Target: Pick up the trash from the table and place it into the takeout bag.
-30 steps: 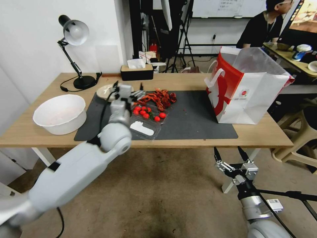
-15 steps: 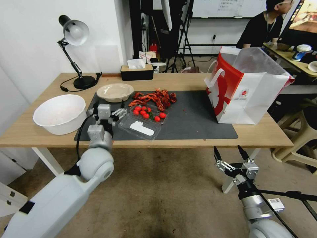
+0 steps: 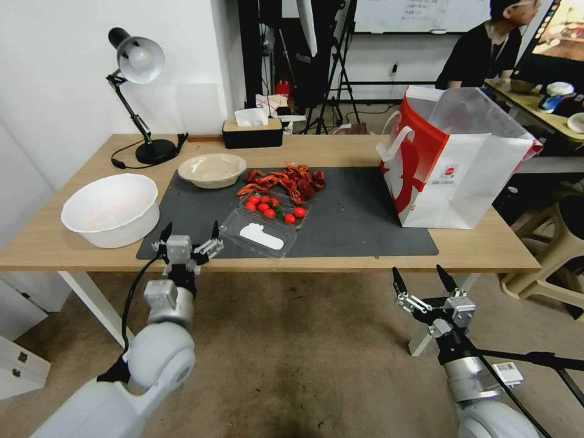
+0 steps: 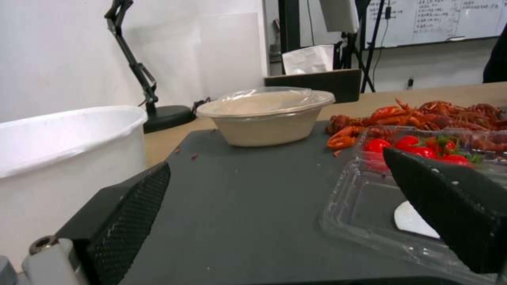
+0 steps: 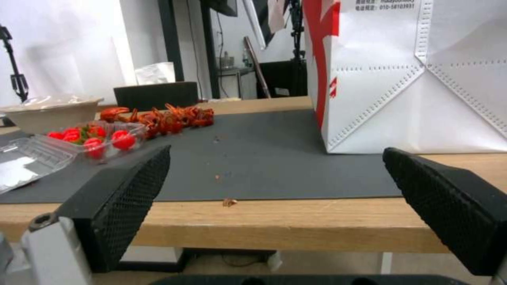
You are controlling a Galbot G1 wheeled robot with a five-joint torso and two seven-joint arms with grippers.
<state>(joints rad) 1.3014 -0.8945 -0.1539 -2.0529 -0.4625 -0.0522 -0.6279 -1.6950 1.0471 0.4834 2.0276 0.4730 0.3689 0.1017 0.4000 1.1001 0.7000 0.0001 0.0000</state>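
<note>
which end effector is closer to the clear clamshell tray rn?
Left. The left end effector, open, sits at the table's near edge just beside the clear clamshell tray. The right end effector, also open, is held in front of the table edge, just above table height, well off toward the takeout bag side.

Beige bowls: one (image 3: 212, 170), at 11 o'clock on the mat
White bowls: one (image 3: 111, 209), at 9 o'clock
Clear clamshell boxes: one (image 3: 266, 225), holding roughly seven cherry tomatoes (image 3: 267, 207)
Crayfish-shell heaps: one (image 3: 286, 180)
Takeout bags: one (image 3: 456, 164), at 3 o'clock
Desk lamps: one (image 3: 137, 91)
Tissue boxes: one (image 3: 252, 132)
</note>
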